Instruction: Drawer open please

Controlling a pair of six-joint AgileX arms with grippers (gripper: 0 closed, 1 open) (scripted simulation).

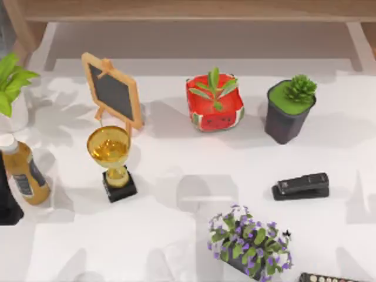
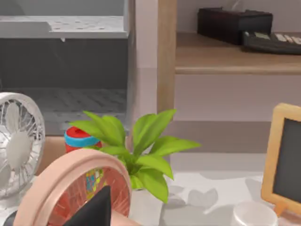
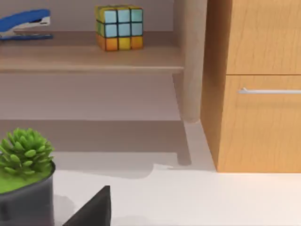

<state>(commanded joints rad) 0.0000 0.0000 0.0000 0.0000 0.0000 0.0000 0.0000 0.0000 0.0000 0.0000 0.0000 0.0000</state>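
Where the worktop is seen from above, four potted plants are counted: a succulent pot, a watermelon-patterned pot to the left of the succulent pot, a purple-flowered plant nearer the camera than it, and a leafy plant far to its left. Two staplers are found, a black stapler just in front of the succulent pot and a blue stapler on a shelf behind it. One gold trophy, one chalkboard and one bottle are placed well to the left of the succulent pot.

The drawer is seen in the right wrist view, set in a wooden cabinet farther back than the succulent pot, its front flush and its one handle (a thin metal bar) untouched. A colour cube is kept on the same shelf as the blue stapler.

The right claw is shown as a dark wedge just beside the succulent pot, and the left claw likewise, in front of the leafy plant, a fan and a pink ring. Both are cut off by the frame, so whether they are apart or together cannot be told.
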